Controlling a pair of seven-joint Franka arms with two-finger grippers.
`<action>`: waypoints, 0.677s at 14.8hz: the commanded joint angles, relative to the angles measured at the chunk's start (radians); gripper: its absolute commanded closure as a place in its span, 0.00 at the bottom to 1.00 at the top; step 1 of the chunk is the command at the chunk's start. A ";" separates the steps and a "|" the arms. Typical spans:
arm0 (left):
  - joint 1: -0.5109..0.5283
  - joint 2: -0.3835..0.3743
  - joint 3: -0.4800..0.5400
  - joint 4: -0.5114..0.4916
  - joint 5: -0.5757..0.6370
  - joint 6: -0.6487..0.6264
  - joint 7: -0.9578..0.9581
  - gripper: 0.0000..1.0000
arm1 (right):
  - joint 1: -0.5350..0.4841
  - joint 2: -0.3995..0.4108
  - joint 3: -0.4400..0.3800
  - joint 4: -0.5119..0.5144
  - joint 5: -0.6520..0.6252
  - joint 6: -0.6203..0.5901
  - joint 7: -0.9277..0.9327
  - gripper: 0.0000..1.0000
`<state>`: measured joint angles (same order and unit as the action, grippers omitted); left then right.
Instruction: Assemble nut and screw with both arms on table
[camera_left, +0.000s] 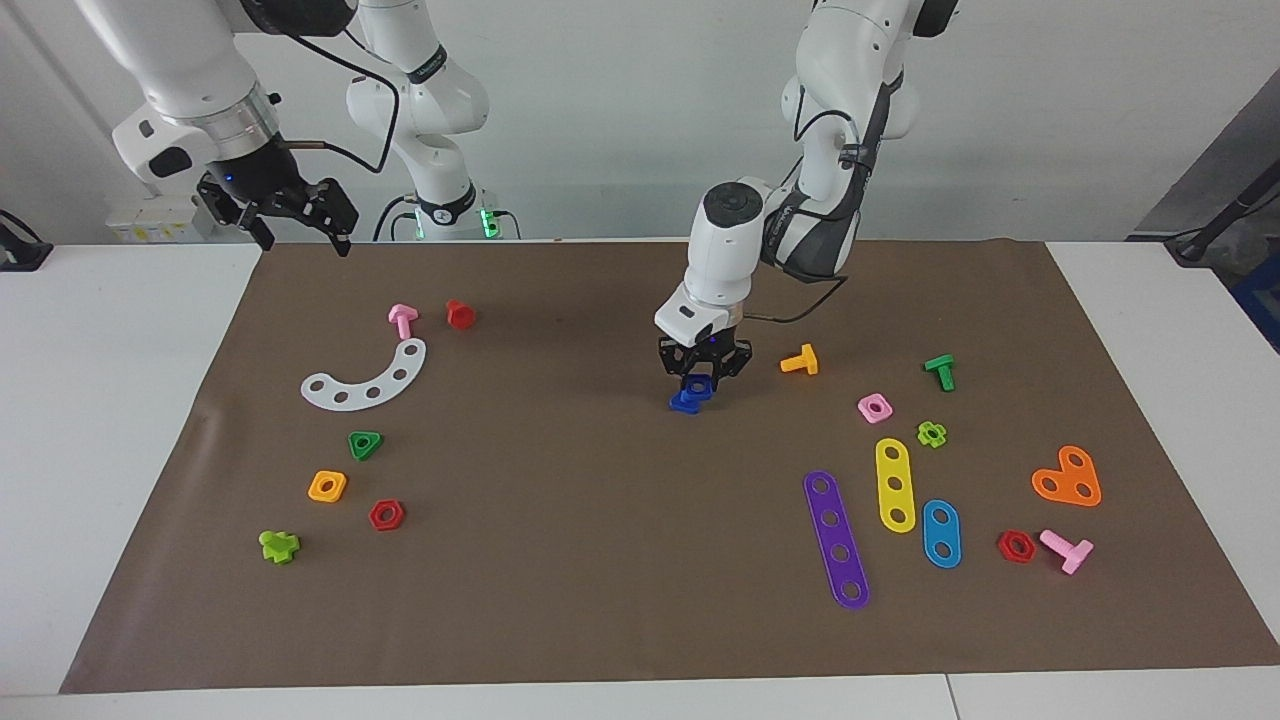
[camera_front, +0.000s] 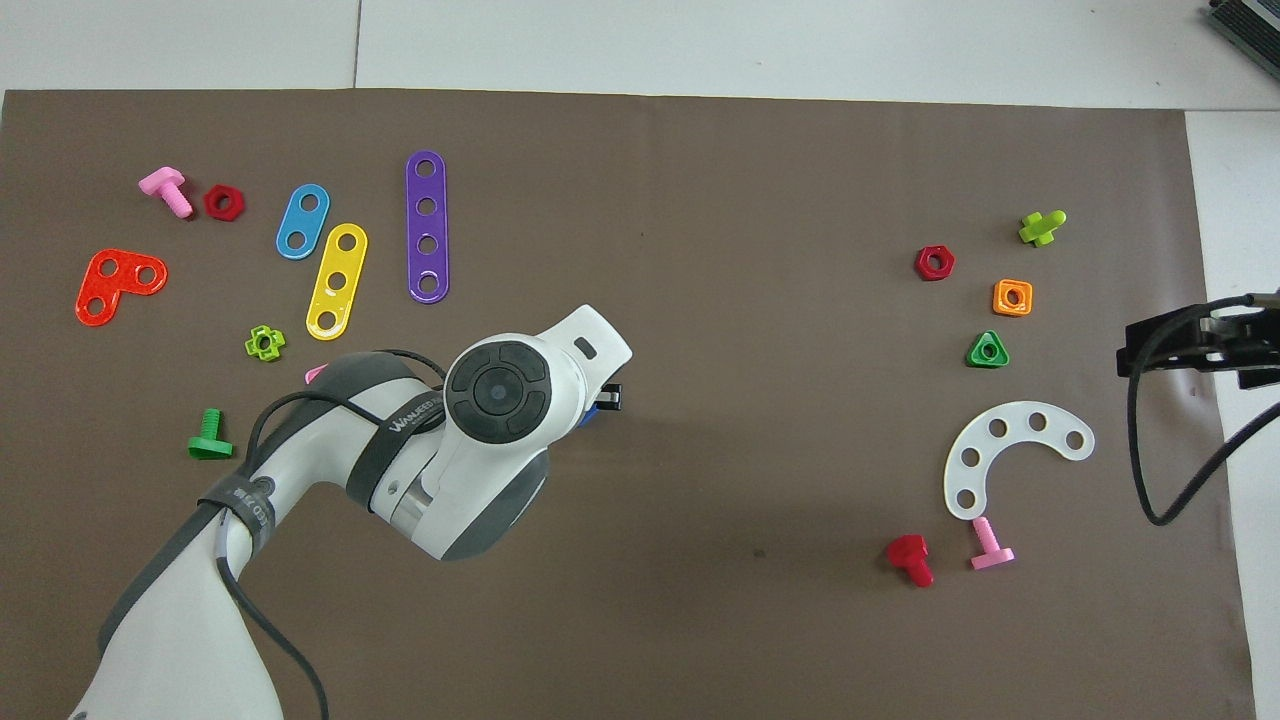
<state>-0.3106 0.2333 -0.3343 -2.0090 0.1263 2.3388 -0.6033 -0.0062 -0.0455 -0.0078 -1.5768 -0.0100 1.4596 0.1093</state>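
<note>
My left gripper is down at the middle of the brown mat, shut on the dark-blue square nut. The nut is tilted and sits on the dark-blue screw, which stands on its triangular head on the mat. In the overhead view the left wrist hides most of this; only a black fingertip and a bit of blue show. My right gripper waits open, raised over the middle of the mat's right edge; it also shows in the overhead view.
A pink square nut, an orange screw and flat strips lie toward the left arm's end. A white arc, a green triangular nut, an orange square nut and red pieces lie toward the right arm's end.
</note>
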 joint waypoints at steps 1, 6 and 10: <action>-0.010 -0.029 0.003 -0.027 -0.017 0.016 -0.024 0.78 | -0.014 -0.017 0.003 -0.025 0.018 0.001 -0.011 0.00; -0.007 -0.028 -0.005 -0.030 -0.045 0.025 -0.021 0.78 | -0.014 -0.020 0.003 -0.029 0.018 0.001 -0.014 0.00; -0.007 -0.025 -0.005 -0.039 -0.047 0.043 -0.021 0.78 | -0.014 -0.020 0.002 -0.029 0.018 0.001 -0.016 0.00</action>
<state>-0.3106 0.2331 -0.3446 -2.0109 0.0927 2.3486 -0.6139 -0.0066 -0.0455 -0.0090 -1.5820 -0.0100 1.4596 0.1093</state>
